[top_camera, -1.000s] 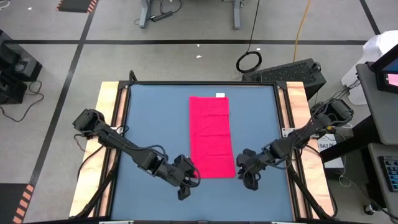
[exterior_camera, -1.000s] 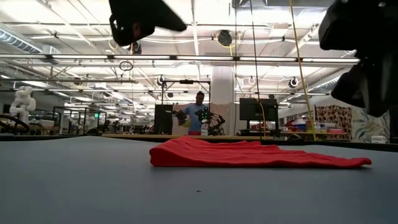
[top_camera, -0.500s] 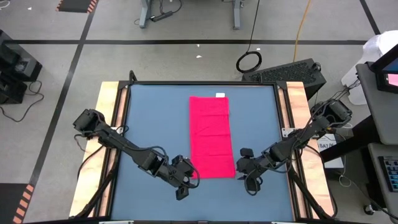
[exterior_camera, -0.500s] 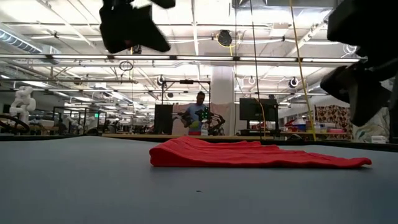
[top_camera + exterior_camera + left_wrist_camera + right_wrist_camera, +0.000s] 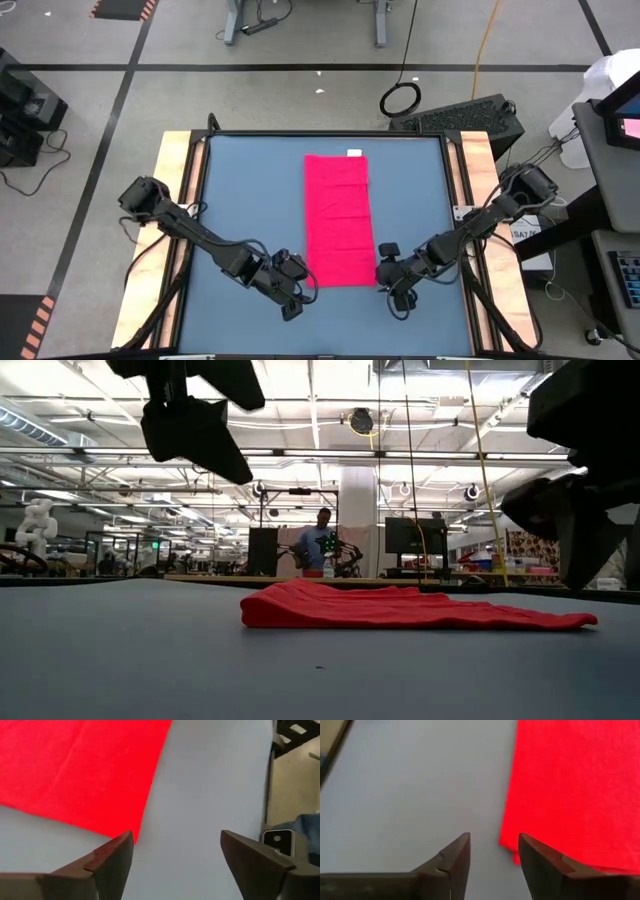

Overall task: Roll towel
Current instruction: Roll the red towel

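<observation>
The pinkish-red towel [image 5: 340,220] lies flat on the blue tabletop [image 5: 250,200], its long side running near to far, with the white tag [image 5: 354,152] at its far edge. My left gripper [image 5: 300,284] is open beside the towel's near left corner [image 5: 131,835] and hovers above the table [image 5: 200,440]. My right gripper [image 5: 383,273] is open with a narrower gap beside the near right corner [image 5: 507,845], also above the table [image 5: 570,525]. Neither touches the towel.
Wooden rails [image 5: 175,170] run along the table's left and right sides. Bare blue tabletop lies on both sides of the towel and in front of it. A person [image 5: 320,540] stands far back in the room, away from the table.
Both grippers have come down toward the table. My right gripper has hardly moved sideways and is still beside the towel's near right corner. The towel has stayed where it was.
</observation>
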